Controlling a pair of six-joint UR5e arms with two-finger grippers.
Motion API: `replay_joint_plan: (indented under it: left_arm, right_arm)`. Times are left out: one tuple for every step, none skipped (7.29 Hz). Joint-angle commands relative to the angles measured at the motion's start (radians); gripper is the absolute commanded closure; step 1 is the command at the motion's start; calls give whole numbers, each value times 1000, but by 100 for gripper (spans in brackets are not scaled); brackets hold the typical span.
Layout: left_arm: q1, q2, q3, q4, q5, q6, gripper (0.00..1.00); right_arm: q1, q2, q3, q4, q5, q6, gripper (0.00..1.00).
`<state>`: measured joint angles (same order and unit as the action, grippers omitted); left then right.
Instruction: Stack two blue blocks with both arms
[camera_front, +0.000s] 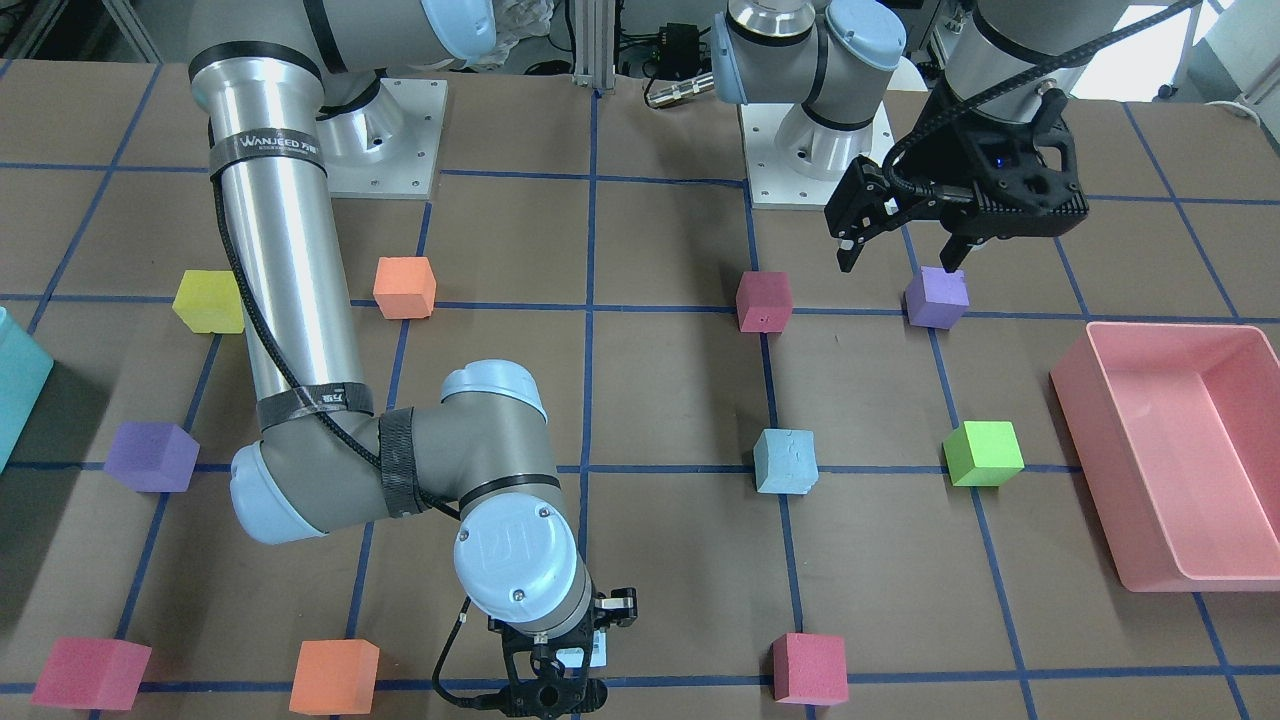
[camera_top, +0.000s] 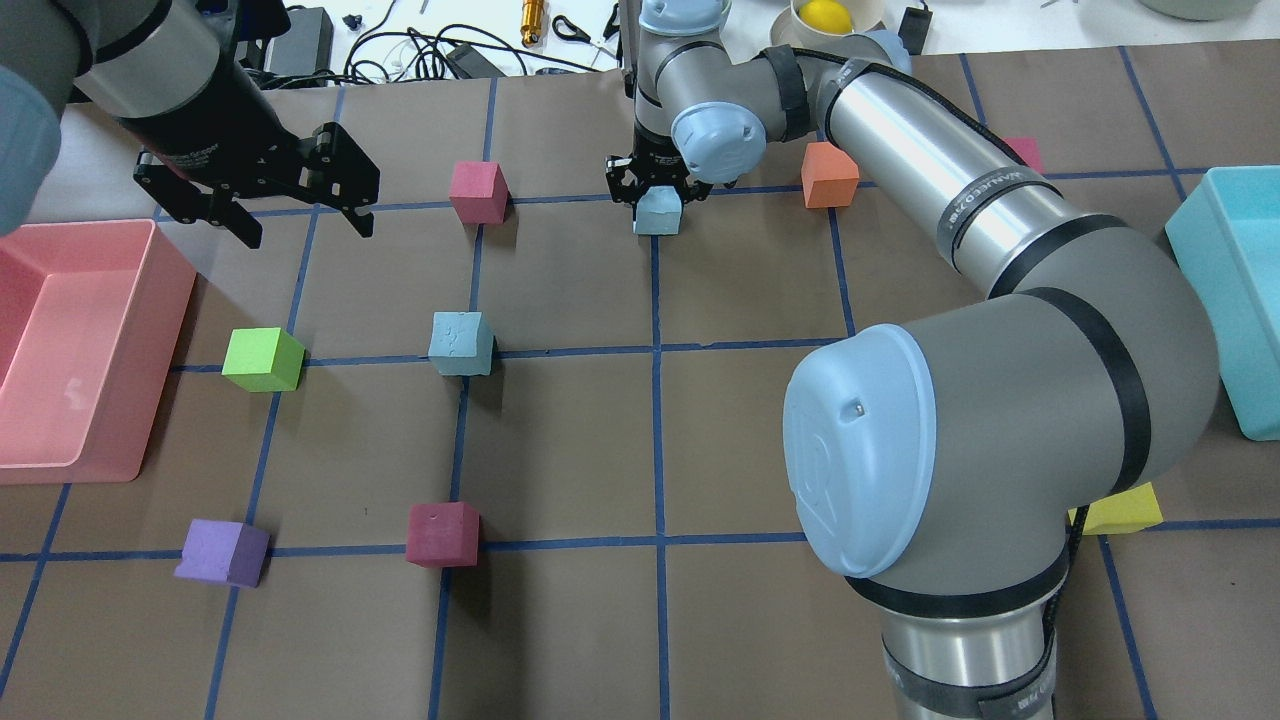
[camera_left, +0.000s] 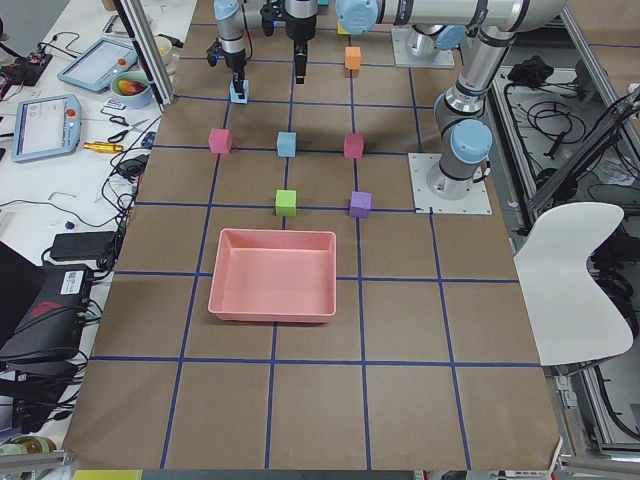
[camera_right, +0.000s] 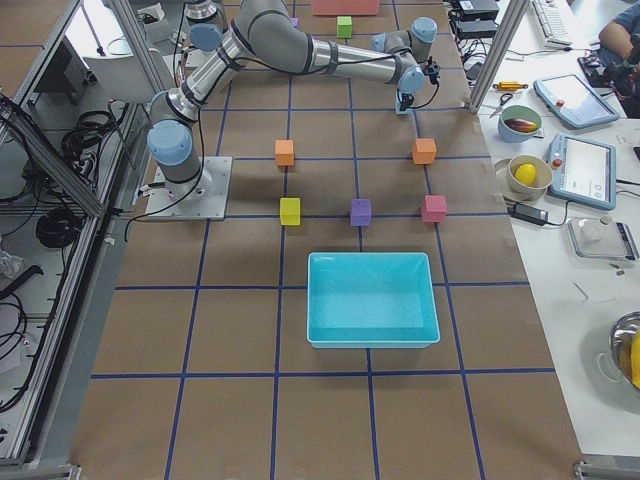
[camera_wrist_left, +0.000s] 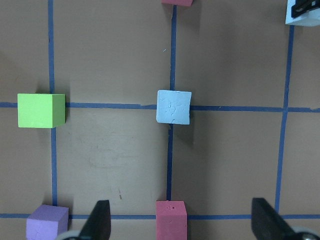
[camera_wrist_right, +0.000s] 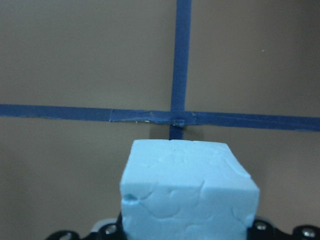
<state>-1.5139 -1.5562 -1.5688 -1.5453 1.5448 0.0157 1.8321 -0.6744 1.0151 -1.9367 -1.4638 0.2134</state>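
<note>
One pale blue block (camera_top: 461, 343) sits alone on the table left of centre, also in the front view (camera_front: 785, 461) and mid-frame in the left wrist view (camera_wrist_left: 173, 106). My left gripper (camera_top: 305, 228) hangs open and empty above the table, on the robot's side of that block; its fingers (camera_wrist_left: 100, 222) frame the bottom of the wrist view. My right gripper (camera_top: 657, 195) is shut on the second blue block (camera_top: 657, 214) at the far side of the table, over a tape crossing. The right wrist view shows this block (camera_wrist_right: 187, 192) between the fingers.
A pink bin (camera_top: 70, 340) stands at the left, a teal bin (camera_top: 1235, 290) at the right. A green cube (camera_top: 262, 359), crimson cubes (camera_top: 442, 533) (camera_top: 478, 191), a purple cube (camera_top: 222, 552), an orange cube (camera_top: 829, 174) and a yellow cube (camera_top: 1118, 510) are spread on the grid.
</note>
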Motion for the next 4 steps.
replay_joint_plan:
  left_arm:
    - [3,-51,-14,26,0,4,0]
    - [3,-79,-32,65,-3,4,0]
    - [1,-109,-58,115,-8,-6,0]
    - [-2,-154,-92,223,-14,-10,0]
  right_arm:
    - [-1,-1,2,-2,-1,-12,0]
    - [-1,-7,0,-2,-1,-2,0]
    - [-1,-25,-1,1,-4,-3,0]
    - [-7,-65,5,33,-16,-9,0]
